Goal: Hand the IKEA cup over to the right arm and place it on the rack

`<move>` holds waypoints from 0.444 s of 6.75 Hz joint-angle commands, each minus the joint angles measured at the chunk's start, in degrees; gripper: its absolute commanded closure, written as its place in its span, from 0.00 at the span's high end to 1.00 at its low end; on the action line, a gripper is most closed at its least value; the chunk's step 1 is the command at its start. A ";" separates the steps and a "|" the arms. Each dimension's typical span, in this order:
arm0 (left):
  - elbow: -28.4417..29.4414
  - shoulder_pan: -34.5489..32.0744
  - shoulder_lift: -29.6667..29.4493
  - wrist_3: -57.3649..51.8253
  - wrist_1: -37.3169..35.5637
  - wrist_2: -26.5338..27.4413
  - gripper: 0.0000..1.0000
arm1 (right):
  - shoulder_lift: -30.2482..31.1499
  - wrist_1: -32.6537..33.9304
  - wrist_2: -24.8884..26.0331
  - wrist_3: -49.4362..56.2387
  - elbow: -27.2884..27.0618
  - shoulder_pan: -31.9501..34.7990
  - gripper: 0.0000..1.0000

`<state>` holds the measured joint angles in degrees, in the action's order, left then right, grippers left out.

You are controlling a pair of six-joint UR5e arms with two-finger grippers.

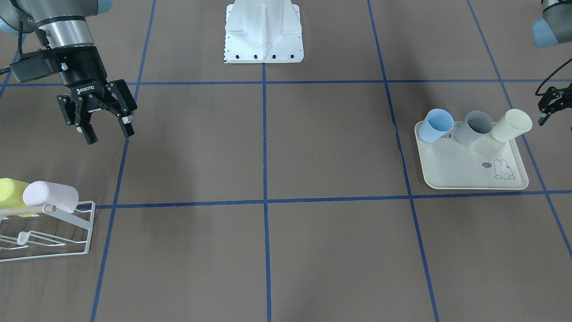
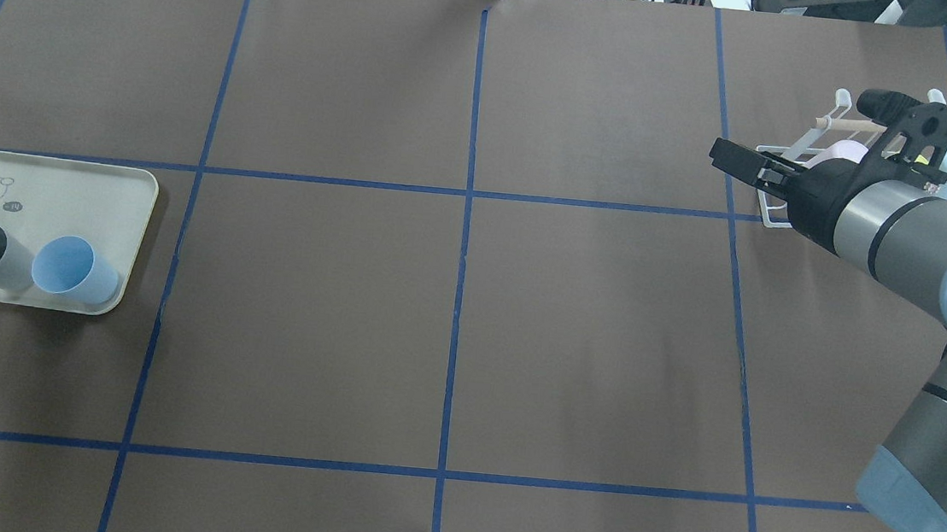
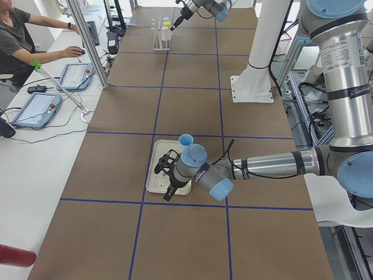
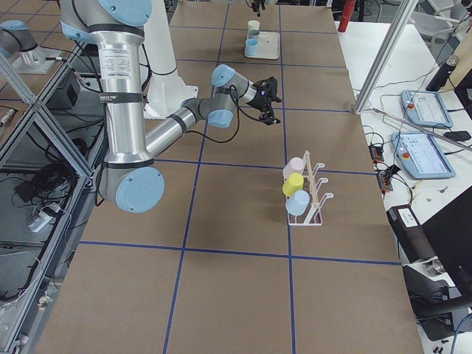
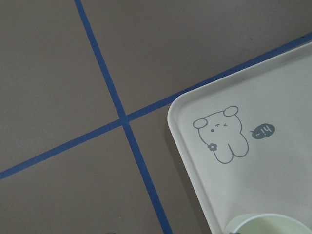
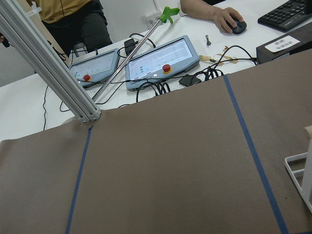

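Front-facing view shows my right gripper (image 1: pixel 109 133) spread and empty above the counter (image 1: pixel 268 147); rack (image 1: pixel 49 239) (pink cup (image 1: pixel 51 196) loaded) by its far right corner; left gripper (image 1: pixel 546 109) too small, I cannot tell.

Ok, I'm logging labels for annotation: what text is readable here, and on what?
"ROBOTIQ": on the right gripper.
"hi~": speech bubble on the tray, upside down in the left wrist view.
Too small to read: print beside the blue cup, sticker on the right arm, label on the black box.
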<state>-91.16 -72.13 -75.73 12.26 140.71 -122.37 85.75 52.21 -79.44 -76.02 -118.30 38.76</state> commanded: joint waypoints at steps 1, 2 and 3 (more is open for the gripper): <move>0.10 2.25 0.06 -0.04 0.09 -0.24 0.87 | -0.15 -0.09 -0.01 0.00 0.26 0.00 1.00; 0.10 3.30 0.14 -0.04 0.18 -0.33 0.88 | -0.15 -0.09 -0.01 0.00 0.44 0.00 1.00; 0.10 3.66 0.14 -0.04 0.18 -0.42 0.87 | -0.15 -0.09 -0.01 0.00 0.53 0.00 1.00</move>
<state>-91.06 -69.19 -75.62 12.22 140.85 -122.68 85.61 52.13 -79.45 -76.03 -117.91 38.76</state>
